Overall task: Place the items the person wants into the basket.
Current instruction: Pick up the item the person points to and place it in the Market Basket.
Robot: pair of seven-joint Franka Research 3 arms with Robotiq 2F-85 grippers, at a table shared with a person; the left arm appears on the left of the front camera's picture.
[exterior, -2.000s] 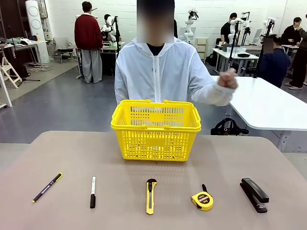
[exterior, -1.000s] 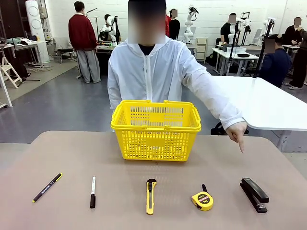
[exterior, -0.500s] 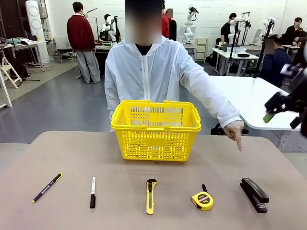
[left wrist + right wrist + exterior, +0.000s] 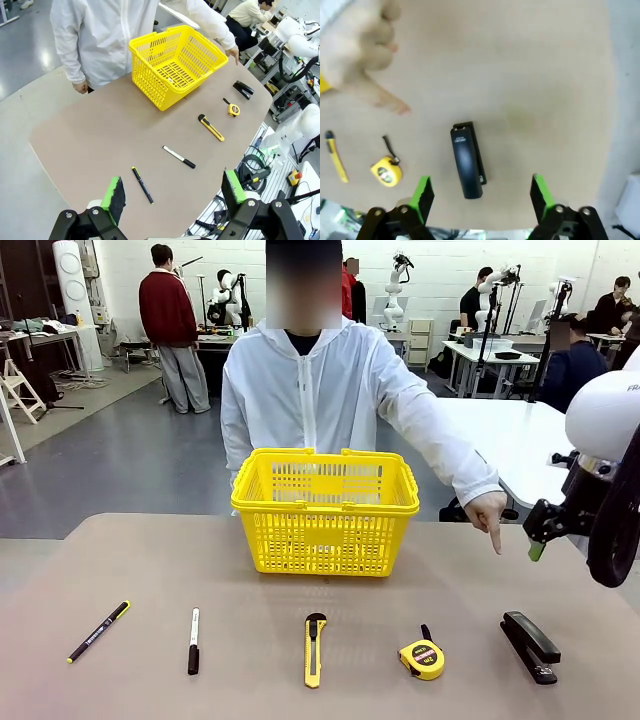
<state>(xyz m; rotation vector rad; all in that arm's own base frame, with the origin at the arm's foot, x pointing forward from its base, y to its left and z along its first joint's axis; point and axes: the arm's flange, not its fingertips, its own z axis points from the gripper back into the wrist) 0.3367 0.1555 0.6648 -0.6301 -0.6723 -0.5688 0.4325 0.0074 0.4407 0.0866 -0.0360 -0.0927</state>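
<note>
The right gripper [image 4: 480, 178] is held wide open with nothing in it, over the black stapler [image 4: 466, 160] by the table's [image 4: 150, 560] right edge, where the person's hand [image 4: 488, 510] is pointed down. The left gripper [image 4: 173, 190], wide open and bare too, is held high by the near left corner. The black pen [image 4: 142, 184] is laid at that corner, nearest the left arm, slanted toward the far right. The yellow box cutter [image 4: 315, 648] is laid at the middle of the near edge, pointed lengthwise at the basket [image 4: 325, 540]
</note>
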